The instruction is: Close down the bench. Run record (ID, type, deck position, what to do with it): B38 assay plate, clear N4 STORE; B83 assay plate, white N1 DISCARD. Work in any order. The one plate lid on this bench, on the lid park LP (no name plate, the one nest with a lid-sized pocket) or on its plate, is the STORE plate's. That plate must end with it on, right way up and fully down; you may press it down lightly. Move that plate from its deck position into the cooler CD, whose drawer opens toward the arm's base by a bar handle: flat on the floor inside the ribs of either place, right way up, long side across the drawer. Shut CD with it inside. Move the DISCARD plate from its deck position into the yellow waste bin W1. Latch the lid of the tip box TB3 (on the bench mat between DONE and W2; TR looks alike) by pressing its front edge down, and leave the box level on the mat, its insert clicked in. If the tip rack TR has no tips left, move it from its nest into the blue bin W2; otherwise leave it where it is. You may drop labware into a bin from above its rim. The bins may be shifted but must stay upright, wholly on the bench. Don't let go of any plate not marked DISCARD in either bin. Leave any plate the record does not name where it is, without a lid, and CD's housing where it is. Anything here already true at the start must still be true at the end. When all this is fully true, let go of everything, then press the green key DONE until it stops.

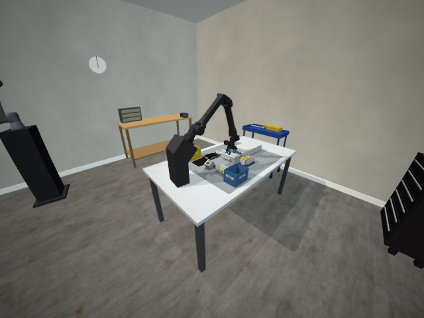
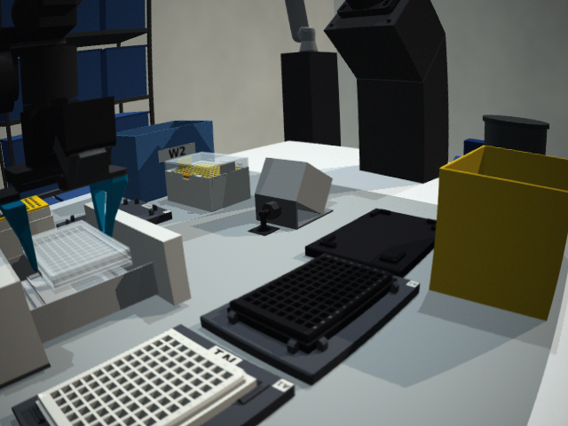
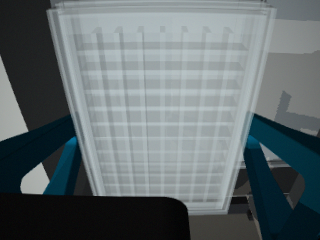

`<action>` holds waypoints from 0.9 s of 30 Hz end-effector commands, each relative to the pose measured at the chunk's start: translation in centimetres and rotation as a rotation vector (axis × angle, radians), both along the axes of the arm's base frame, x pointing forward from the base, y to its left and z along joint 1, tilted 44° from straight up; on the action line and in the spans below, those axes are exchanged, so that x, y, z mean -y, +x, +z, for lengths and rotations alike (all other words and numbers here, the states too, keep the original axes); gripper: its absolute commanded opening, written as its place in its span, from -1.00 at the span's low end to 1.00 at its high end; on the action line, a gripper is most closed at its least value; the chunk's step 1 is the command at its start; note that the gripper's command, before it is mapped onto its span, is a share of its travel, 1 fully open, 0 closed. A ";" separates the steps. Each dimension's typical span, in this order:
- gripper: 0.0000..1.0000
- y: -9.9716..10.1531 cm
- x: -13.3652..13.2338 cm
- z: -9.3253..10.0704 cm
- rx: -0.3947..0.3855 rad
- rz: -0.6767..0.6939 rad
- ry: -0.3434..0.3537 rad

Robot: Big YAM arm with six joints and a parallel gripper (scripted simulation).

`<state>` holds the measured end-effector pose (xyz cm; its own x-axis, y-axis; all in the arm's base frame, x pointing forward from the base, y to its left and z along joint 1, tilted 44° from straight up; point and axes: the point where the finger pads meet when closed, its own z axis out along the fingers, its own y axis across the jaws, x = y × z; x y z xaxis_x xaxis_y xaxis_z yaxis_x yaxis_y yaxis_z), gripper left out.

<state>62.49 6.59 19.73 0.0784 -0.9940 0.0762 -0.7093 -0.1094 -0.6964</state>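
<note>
My gripper (image 2: 64, 224) is shut on the clear assay plate (image 2: 77, 252), its teal fingers on the plate's two long sides. A clear lid sits on the plate. The plate hangs level, low inside the open drawer of the cooler CD (image 2: 105, 275); I cannot tell whether it touches the floor. In the wrist view the plate (image 3: 163, 100) fills the space between the fingers. The white assay plate (image 2: 146, 385) lies in its nest at the front. The tip box TB3 (image 2: 206, 181) stands by the blue bin W2 (image 2: 160, 151). The yellow bin W1 (image 2: 500, 229) stands at the right.
A black plate (image 2: 316, 297) sits in a nest mid-deck, with an empty black nest (image 2: 375, 236) behind it. The DONE key housing (image 2: 293, 193) is next to TB3. The tip rack TR (image 2: 32, 203) shows behind the drawer. The arm's black base (image 2: 394, 87) stands at the back.
</note>
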 end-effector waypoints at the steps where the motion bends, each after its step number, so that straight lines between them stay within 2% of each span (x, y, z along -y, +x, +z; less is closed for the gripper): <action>1: -1.00 1.5 0.3 0.4 0.021 0.004 0.000; 3: -1.00 1.5 0.3 -0.2 0.013 0.005 -0.001; 10: -1.00 2.2 0.4 -0.2 0.023 0.003 0.000; 11: -1.00 1.4 0.3 -1.5 -0.012 0.005 -0.004; 12: -1.00 1.3 0.2 -1.6 -0.014 0.006 -0.004; 22: -1.00 1.9 0.1 -0.7 0.002 0.006 -0.002; 27: -1.00 1.8 0.2 -0.9 -0.003 0.006 -0.003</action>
